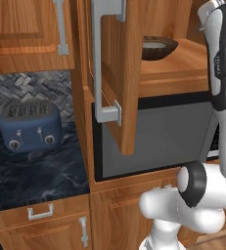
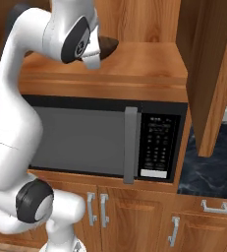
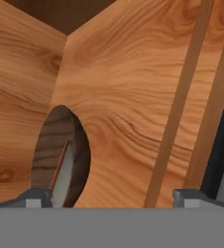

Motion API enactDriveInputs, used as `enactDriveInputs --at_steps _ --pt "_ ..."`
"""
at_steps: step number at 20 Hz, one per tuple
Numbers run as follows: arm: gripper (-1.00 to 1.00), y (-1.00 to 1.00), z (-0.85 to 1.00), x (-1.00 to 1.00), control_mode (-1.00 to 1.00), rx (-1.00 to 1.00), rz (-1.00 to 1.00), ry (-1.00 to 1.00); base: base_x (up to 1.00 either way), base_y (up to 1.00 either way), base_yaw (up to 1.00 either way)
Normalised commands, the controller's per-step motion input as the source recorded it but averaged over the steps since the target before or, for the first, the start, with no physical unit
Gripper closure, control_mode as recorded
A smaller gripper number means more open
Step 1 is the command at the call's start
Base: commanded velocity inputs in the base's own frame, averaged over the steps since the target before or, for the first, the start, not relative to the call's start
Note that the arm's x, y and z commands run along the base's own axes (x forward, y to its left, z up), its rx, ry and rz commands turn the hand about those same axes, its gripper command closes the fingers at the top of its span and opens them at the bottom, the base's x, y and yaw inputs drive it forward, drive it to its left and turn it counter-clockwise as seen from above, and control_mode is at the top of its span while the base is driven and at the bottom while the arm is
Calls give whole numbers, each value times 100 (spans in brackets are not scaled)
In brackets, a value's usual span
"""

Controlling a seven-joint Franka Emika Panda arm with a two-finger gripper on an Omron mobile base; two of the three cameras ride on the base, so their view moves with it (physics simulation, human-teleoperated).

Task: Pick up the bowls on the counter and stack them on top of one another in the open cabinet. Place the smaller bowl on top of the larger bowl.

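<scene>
Larger bowl (image 1: 159, 50): wide, shallow, dark brown wood with striped grain, sat on the plain wood shelf floor (image 1: 183, 66) of the open cabinet (image 2: 149, 59), above the microwave (image 2: 105, 142). Smaller bowl (image 1: 154, 46): cream-white, smooth pale inside, nested within the wooden one; only its rim and inner surface showed in the left base view. In the hand view the pair appeared edge-on, wooden wall (image 3: 50, 145) outermost and a pale sliver (image 3: 64, 177) inside it.

Jaws (image 3: 113, 196) stood spread wide, nothing between them. The stacked bowls lay just beyond the one finger tip (image 3: 33, 197), off to that side of the gap rather than between the tips; whether the tip touched the wood could not be told. Straight ahead of the jaws ran bare shelf floor and the cabinet's inner wall.

Edges: the shelf's front lip sat near the other finger tip (image 3: 188, 196), with the dark microwave top past it. The tall cabinet door (image 1: 117, 73) with its long grey bar handle (image 1: 101, 63) hung open, well to the side of the jaws. In the right base view the arm's wrist (image 2: 88, 47) covered most of the bowls.

Elsewhere: a blue toaster (image 1: 30, 126) stood on the counter (image 1: 36, 171), far from the jaws.
</scene>
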Motion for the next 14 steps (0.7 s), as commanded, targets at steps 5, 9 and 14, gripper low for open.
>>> enactDriveInputs --at_steps 5,9,14 --pt "-100 3 -21 -100 -100 1 6 -9 0 0 0" --pt "-100 8 -52 -100 -100 0 8 -10 0 0 0" --pt "-100 0 -33 -95 -100 -7 7 -18 0 0 0"
